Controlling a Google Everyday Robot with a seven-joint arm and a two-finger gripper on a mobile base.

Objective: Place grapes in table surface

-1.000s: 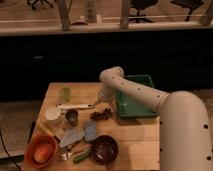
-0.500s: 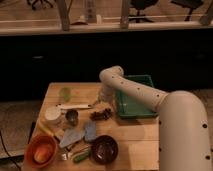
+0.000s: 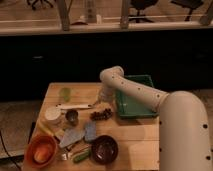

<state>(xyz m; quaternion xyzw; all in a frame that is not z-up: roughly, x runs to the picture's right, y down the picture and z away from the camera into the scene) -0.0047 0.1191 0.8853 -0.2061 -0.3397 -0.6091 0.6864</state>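
- Grapes point(image 3: 101, 114): small dark bunch lying flat on the table surface point(image 3: 135, 131), about mid-depth, a little right of centre, just beside the left wall of the green tray.
- Gripper point(image 3: 102, 100): hanging just above and slightly behind the grapes, near the centre of the tabletop; apart from the bunch, or so it seems; spread cannot be told from this view.
- White arm point(image 3: 145, 95): reaching in from the near right corner, bending over the green tray and ending at the gripper.
- Green tray point(image 3: 134, 111): rectangular, set against the right edge, toward the far right corner.
- Dark maroon bowl point(image 3: 104, 149): resting near the front edge, about centre, well apart from the grapes.
- Orange bowl point(image 3: 41, 151): sitting at the near left corner.
- White cup point(image 3: 52, 115): standing close to the left edge, with a small dark metal cup point(image 3: 72, 117) just beside it on the right.
- Pale green item point(image 3: 65, 93): lying toward the far left corner.
- Long white utensil point(image 3: 75, 106): stretched left to right between the pale green item and the cups.
- Grey-blue pieces point(image 3: 80, 134): lying between the cups and the maroon bowl.
- Green vegetable point(image 3: 82, 156): lying at the front edge, just left of the maroon bowl.
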